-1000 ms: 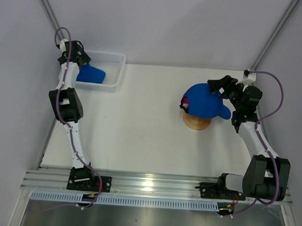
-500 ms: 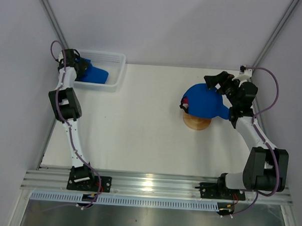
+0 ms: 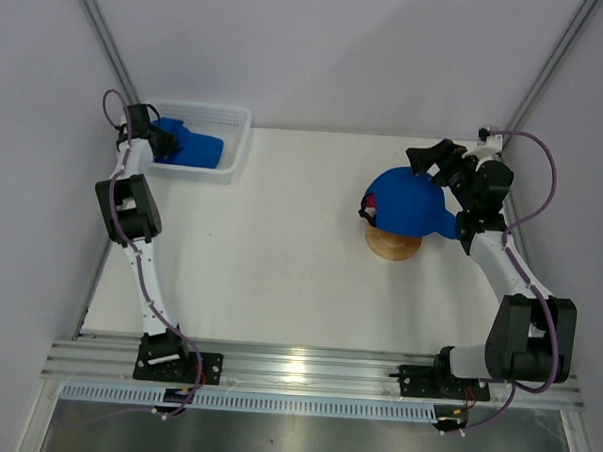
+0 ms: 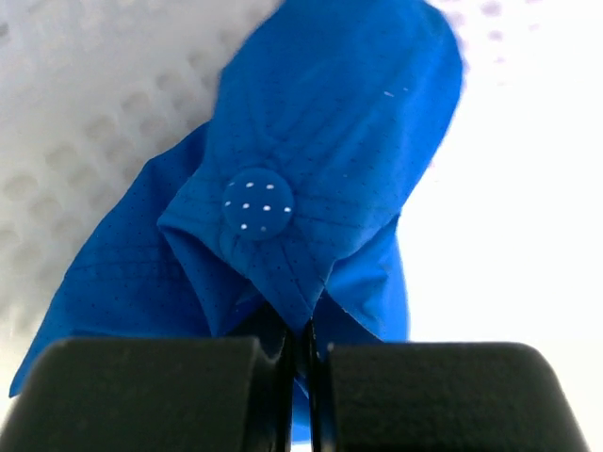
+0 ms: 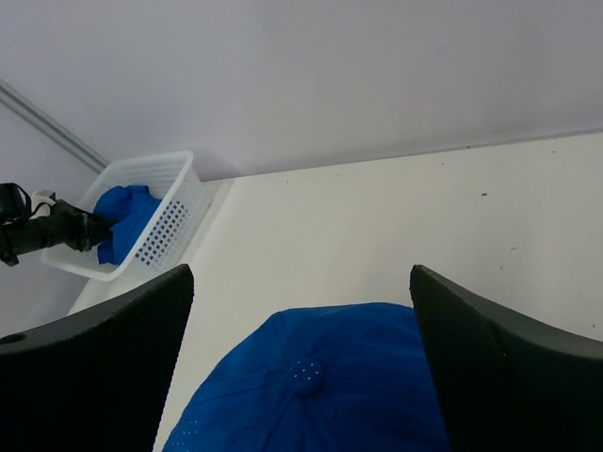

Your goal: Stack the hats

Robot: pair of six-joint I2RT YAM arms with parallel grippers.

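Fabric of a blue hat [image 4: 320, 169], crumpled in the white mesh basket [image 3: 237, 133] at the far left, is pinched tight in my left claw [image 4: 300, 377], while my right claw [image 3: 436, 164] hangs wide apart just over the other blue hat [image 3: 408, 203] on the wooden stand [image 3: 393, 246], maybe something pink tucked underneath.

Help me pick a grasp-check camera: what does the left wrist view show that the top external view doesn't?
Left wrist only: left fingers pinched shut on the basket hat near its crown button. Top external only: the wooden stand, the stand hat on it, open right fingers beside it. Both: the blue basket hat in the white basket.
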